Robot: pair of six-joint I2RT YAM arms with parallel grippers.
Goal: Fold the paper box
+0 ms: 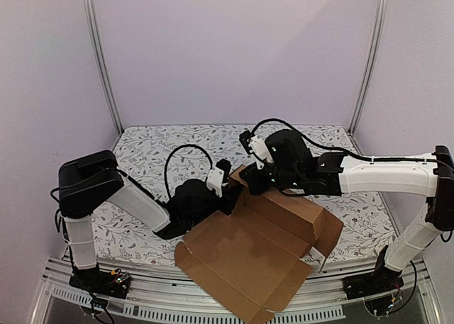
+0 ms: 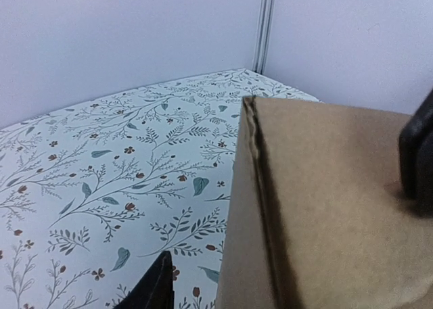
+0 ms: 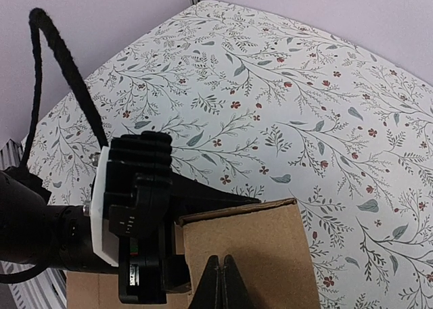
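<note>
The paper box (image 1: 248, 257) is a brown cardboard sheet, partly folded with its right side standing up, at the near middle of the table, one corner hanging over the near edge. One flap (image 1: 242, 179) stands raised at its far end. My left gripper (image 1: 225, 189) is open and straddles this flap's edge. One finger (image 2: 157, 287) shows beside the flap (image 2: 325, 207) with a gap to it, and the other finger is hidden behind the cardboard. My right gripper (image 3: 220, 282) is shut and empty, its tips against the flap's face (image 3: 264, 248). It also shows in the left wrist view (image 2: 418, 157).
The table has a floral cloth (image 1: 163, 150). Purple walls and metal corner posts (image 1: 103, 62) enclose it on three sides. The left gripper's black and white body (image 3: 132, 214) sits close beside the flap. A black cable (image 3: 64, 65) loops above it.
</note>
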